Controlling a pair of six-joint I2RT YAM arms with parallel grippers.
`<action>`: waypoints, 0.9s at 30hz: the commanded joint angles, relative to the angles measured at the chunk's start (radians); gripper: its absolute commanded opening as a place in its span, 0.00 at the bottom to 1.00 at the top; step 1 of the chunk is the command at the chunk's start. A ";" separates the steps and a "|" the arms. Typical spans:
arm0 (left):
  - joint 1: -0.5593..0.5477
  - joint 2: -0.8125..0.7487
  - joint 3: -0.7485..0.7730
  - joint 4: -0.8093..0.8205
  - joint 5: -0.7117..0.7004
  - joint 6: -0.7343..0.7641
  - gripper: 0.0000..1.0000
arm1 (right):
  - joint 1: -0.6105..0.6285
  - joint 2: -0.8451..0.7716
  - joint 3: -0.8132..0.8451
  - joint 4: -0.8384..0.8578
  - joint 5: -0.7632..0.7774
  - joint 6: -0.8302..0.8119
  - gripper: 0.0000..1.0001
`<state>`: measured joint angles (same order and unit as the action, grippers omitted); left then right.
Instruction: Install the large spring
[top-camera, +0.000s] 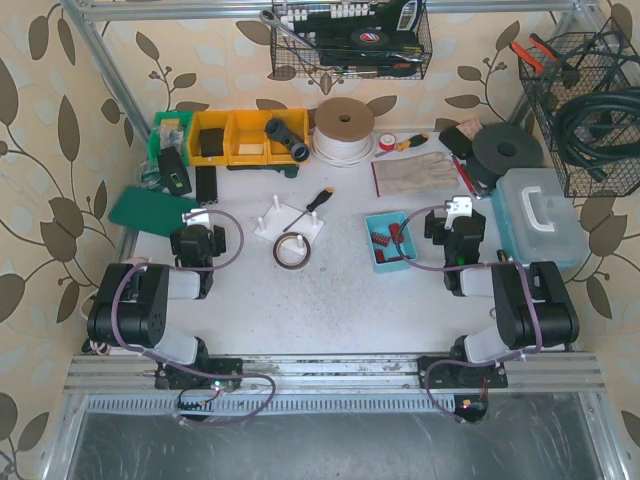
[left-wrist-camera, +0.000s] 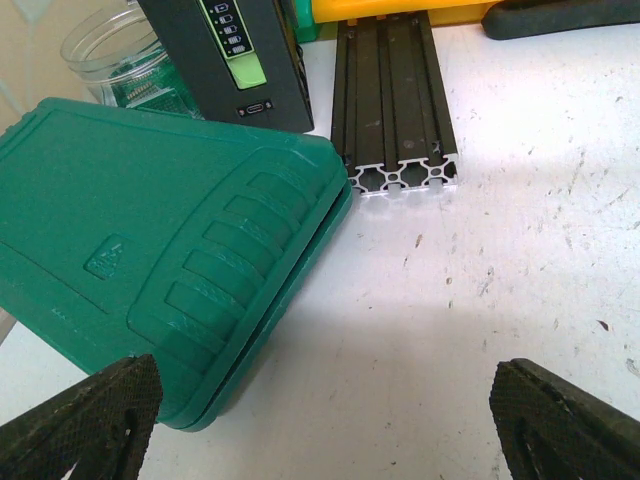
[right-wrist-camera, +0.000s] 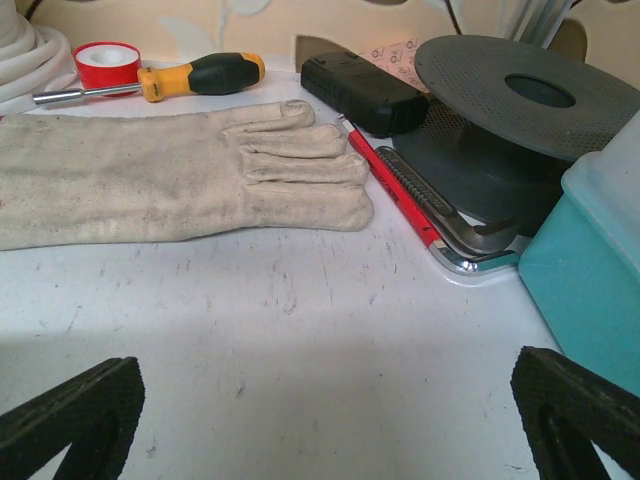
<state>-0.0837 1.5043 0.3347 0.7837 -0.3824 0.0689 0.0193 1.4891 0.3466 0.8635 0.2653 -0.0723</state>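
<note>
A blue tray (top-camera: 374, 244) holding several red springs (top-camera: 381, 241) sits right of centre in the top view. A white base with upright pegs (top-camera: 283, 222) stands at centre. My left gripper (top-camera: 195, 216) is open and empty, over bare table beside a green case (left-wrist-camera: 150, 260). My right gripper (top-camera: 459, 208) is open and empty, right of the tray, facing a grey glove (right-wrist-camera: 170, 175). The springs and the white base are out of both wrist views.
A tape roll (top-camera: 292, 250) lies near the base, a screwdriver (top-camera: 318, 200) behind it. Black aluminium rail (left-wrist-camera: 392, 100) and a black device (left-wrist-camera: 235, 55) lie ahead of the left gripper. A teal box (right-wrist-camera: 590, 270), black disc (right-wrist-camera: 520, 90) and red-handled tool (right-wrist-camera: 395, 185) crowd the right.
</note>
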 joint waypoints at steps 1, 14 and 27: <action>0.010 -0.007 0.020 0.024 0.010 -0.021 0.92 | 0.006 0.010 0.001 0.008 0.005 -0.003 1.00; 0.010 -0.050 0.017 0.000 0.008 -0.021 0.92 | 0.011 -0.149 0.122 -0.334 -0.026 -0.009 1.00; 0.008 -0.444 0.474 -0.980 0.083 -0.398 0.92 | 0.010 -0.518 0.506 -1.172 -0.017 0.530 1.00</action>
<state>-0.0841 1.1183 0.6735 0.1314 -0.3519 -0.1337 0.0299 1.0157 0.7219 0.0875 0.0963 0.0940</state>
